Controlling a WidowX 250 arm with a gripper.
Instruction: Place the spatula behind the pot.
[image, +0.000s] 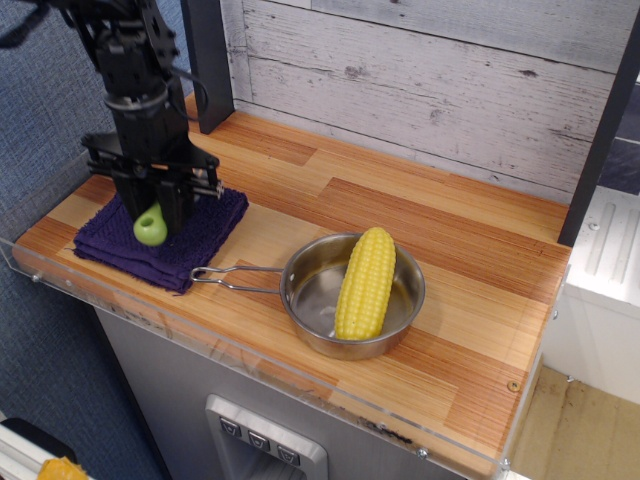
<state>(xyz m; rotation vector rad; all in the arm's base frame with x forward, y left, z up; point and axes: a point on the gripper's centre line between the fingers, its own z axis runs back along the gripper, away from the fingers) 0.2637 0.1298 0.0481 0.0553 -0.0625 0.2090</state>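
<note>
The spatula (151, 227) shows only its lime-green handle, hanging down from my gripper (155, 200); its blade is hidden between the fingers. The gripper is shut on the spatula and holds it a little above the purple cloth (165, 240) at the left of the counter. The pot (352, 296), a shiny steel saucepan with a wire-loop handle (235, 276) pointing left, stands at the front middle of the counter, well to the right of the gripper. A yellow corn cob (365, 282) lies in the pot.
A dark post (207, 60) stands just behind the gripper. A whitewashed plank wall (430, 80) closes the back. A clear plastic lip (250, 350) runs along the counter's front edge. Bare wood (400, 200) lies behind the pot.
</note>
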